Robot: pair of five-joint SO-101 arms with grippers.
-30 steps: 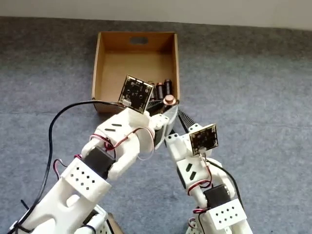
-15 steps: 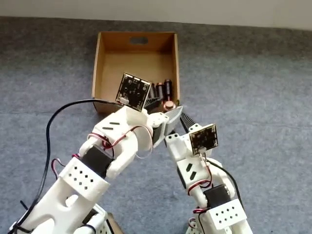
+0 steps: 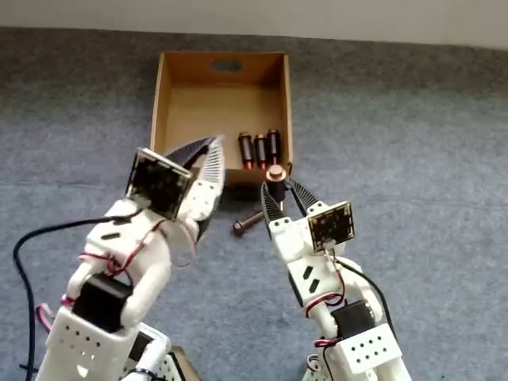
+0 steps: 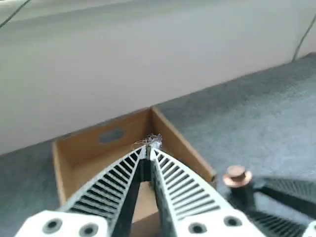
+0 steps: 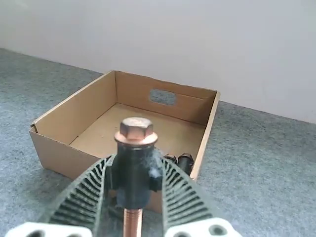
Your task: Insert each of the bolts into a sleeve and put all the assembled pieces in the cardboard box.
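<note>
The cardboard box (image 3: pixel 157 111) sat open on the grey mat (image 3: pixel 413 143) at the far side of the scene. Three assembled pieces (image 3: pixel 259 150) lay side by side on its floor in the near right corner, the rightmost one close against the right wall.

The right gripper (image 3: pixel 278 187) was just outside the near right corner of the box, with its fingers clamped on a black sleeve (image 5: pixel 132 180) that stood upright. A copper bolt (image 5: pixel 137 131) ran through this sleeve, with its hexagonal head above the top end and its threaded end sticking out below. In the right wrist view the right gripper (image 5: pixel 137 164) pressed the sleeve from both sides, and the box lay beyond it.

The left gripper (image 3: pixel 215 144) was to the left of the right one, above the near wall of the box. Its fingers were pressed together with nothing between them. In its own view the left gripper (image 4: pixel 148 146) had its tips meeting in front of the box's interior, though how high it hung above the box was hard to judge.

A loose bolt (image 3: pixel 248 222) lay on the mat between the two arms, just on the near side of the box. Its head pointed left and its shaft was angled up to the right, and neither gripper touched it.
</note>
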